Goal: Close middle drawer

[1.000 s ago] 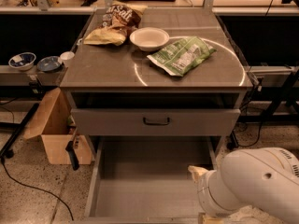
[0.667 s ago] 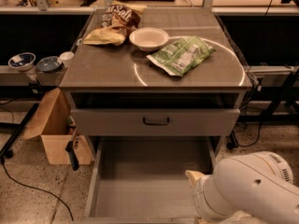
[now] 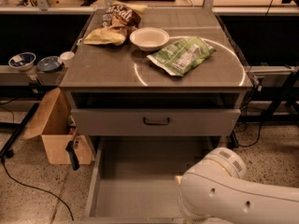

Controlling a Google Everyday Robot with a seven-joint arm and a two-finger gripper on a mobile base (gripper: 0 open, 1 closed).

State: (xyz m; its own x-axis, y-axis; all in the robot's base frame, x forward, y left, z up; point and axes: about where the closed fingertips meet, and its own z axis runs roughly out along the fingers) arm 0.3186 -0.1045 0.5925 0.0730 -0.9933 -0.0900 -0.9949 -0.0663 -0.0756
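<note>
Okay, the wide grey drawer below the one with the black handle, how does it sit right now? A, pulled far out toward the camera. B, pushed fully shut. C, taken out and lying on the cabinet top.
A: the middle drawer juts far out past the handled drawer front above it, its grey floor showing. The end effector is out of sight beyond the white arm at lower right.

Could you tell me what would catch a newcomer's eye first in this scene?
The white arm bulks large at lower right, beside the middle drawer, which stands pulled out low down. The gripper is not in view. On the cabinet top lie a green bag and a bowl.
</note>
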